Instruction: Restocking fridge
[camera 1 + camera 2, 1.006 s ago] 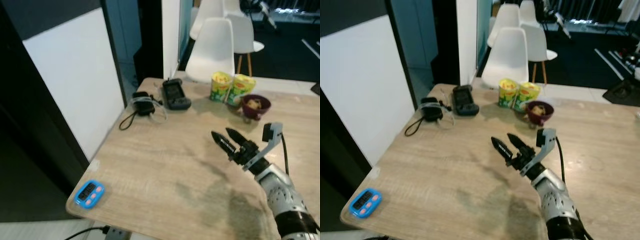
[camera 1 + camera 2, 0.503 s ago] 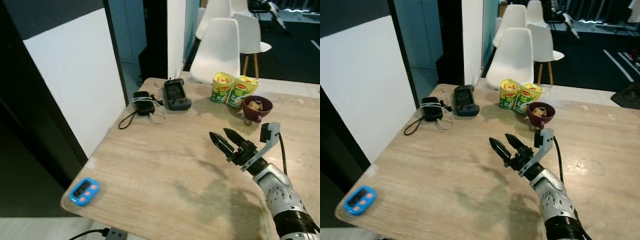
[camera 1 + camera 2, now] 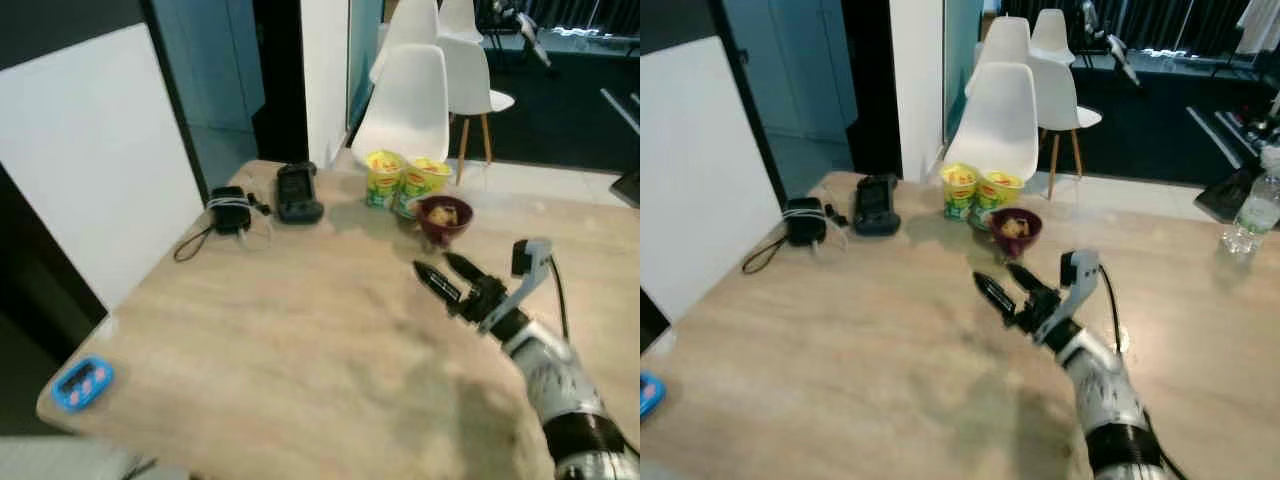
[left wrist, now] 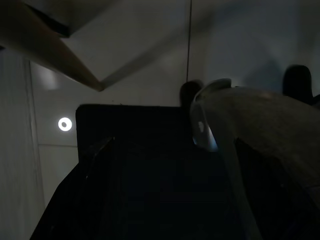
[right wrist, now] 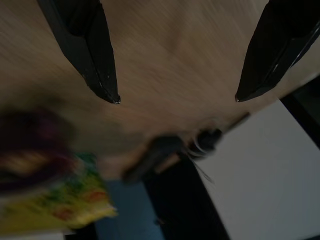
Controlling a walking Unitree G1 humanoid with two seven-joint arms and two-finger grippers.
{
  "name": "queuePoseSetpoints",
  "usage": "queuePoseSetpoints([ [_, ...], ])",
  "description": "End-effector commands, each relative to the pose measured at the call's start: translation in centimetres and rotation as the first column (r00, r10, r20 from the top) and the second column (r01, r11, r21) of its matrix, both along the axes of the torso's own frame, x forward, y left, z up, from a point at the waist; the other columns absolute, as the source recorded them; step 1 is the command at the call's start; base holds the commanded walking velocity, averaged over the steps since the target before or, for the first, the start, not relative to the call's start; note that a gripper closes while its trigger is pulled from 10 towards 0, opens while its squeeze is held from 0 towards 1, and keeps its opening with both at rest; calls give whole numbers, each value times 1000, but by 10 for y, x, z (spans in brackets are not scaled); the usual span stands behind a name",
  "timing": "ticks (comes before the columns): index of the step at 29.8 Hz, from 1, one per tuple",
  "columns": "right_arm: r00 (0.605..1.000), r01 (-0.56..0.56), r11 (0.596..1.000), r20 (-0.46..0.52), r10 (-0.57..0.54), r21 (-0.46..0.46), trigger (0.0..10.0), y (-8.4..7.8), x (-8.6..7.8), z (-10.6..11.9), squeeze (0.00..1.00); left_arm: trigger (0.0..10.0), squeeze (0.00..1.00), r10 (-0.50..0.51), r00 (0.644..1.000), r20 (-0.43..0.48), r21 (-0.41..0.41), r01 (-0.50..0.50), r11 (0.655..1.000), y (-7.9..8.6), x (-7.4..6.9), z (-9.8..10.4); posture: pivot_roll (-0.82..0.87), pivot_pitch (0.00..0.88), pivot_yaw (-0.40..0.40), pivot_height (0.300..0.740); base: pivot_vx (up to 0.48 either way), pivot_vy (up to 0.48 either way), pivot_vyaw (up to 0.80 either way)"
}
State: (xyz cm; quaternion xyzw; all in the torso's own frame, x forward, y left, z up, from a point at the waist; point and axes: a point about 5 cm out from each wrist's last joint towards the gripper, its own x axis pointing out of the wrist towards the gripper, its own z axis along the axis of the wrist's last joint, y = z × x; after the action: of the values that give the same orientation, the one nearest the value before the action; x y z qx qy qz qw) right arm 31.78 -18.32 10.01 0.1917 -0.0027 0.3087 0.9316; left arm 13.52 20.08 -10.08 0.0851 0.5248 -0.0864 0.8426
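My right gripper (image 3: 433, 263) hovers open over the wooden table (image 3: 280, 330), its black fingers pointing toward the table's far left. Nothing is between them. A maroon bowl (image 3: 443, 218) with food in it stands just beyond the fingertips. Two yellow-green noodle cups (image 3: 383, 178) (image 3: 422, 182) stand side by side behind the bowl at the far edge. In the right wrist view the two fingers (image 5: 85, 40) are spread wide above the wood, with the bowl (image 5: 30, 145) and the cups (image 5: 65, 205) blurred beyond them. The left wrist view is very dark.
A black handheld device (image 3: 297, 192) and a black charger with a cable (image 3: 230, 213) lie at the table's far left. A blue timer (image 3: 82, 382) sits at the near left corner. White chairs (image 3: 420, 100) stand behind the table. A water bottle (image 3: 1252, 215) stands at the far right.
The whole picture has shifted left, so the camera has turned to the right. My right gripper is now nearer the maroon bowl and is still open.
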Motion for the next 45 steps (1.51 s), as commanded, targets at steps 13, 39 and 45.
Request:
queuePoseSetpoints([
  [13, 999, 32, 999, -8, -32, -21, 10000, 7, 9, 1, 0, 10000, 0, 16, 1000, -14, 1, -16, 1000, 2, -7, -2, 60, 0, -9, 740, 0, 0, 304],
  [39, 966, 256, 960, -9, -259, -115, 10000, -13, 23, 3, 0, 10000, 0, 12, 999, -37, -8, -12, 1000, 0, -14, -5, 59, 0, -9, 740, 0, 0, 557],
  [45, 951, 307, 944, -2, -309, -117, 10000, -18, 26, 6, 0, 10000, 0, 2, 1000, -31, -9, -2, 1000, 0, -10, -3, 59, 0, -9, 740, 0, -394, 0],
])
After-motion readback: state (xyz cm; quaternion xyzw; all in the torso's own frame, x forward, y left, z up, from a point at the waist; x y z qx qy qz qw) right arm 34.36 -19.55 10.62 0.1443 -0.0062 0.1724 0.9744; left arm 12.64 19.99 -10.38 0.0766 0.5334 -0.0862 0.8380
